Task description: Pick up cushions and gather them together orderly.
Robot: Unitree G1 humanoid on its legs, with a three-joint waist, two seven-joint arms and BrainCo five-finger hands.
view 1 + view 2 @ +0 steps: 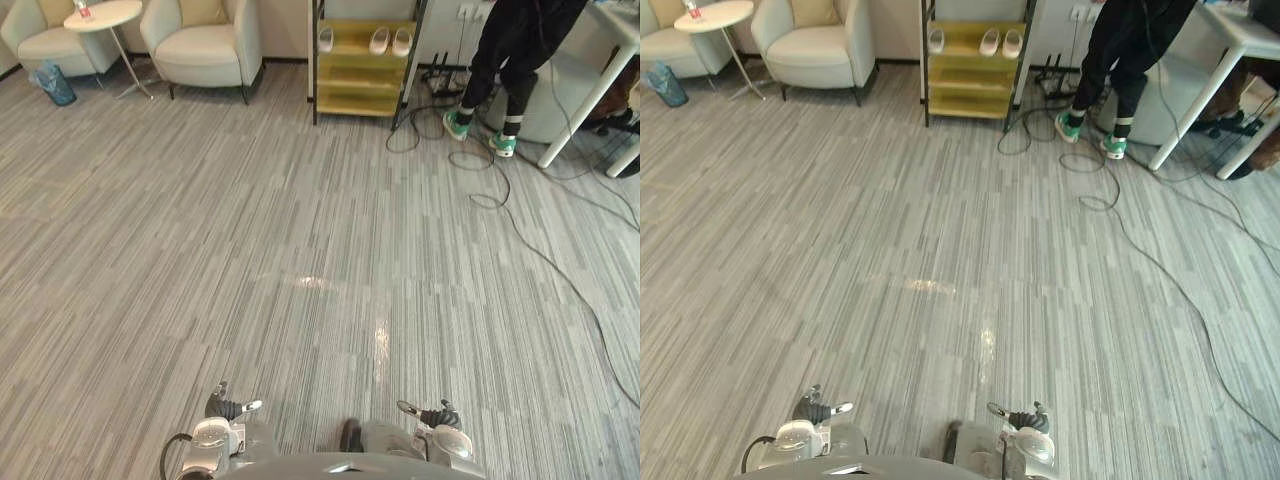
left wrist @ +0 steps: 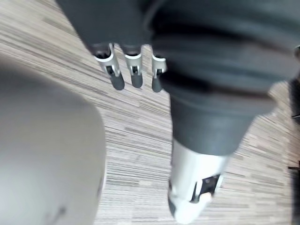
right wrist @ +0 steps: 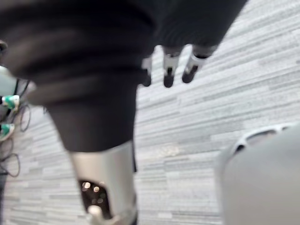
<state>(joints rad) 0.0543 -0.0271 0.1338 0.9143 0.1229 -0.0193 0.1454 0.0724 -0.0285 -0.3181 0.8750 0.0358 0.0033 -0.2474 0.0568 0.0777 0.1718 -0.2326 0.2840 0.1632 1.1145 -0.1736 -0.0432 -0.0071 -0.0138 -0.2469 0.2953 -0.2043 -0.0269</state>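
Left eye view: striped grey carpet floor [image 1: 300, 250]; far left, a beige square cushion [image 1: 203, 11] leans in a cream padded armchair [image 1: 205, 55]. Left hand [image 1: 228, 407] and right hand [image 1: 437, 414] hang low near the body. Left wrist view: fingers [image 2: 134, 75] straight, loose, empty. Right wrist view: fingers [image 3: 168, 71] likewise straight, empty.

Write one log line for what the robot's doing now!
left hand open, empty | right hand open, empty | cushion on far armchair | person by white table
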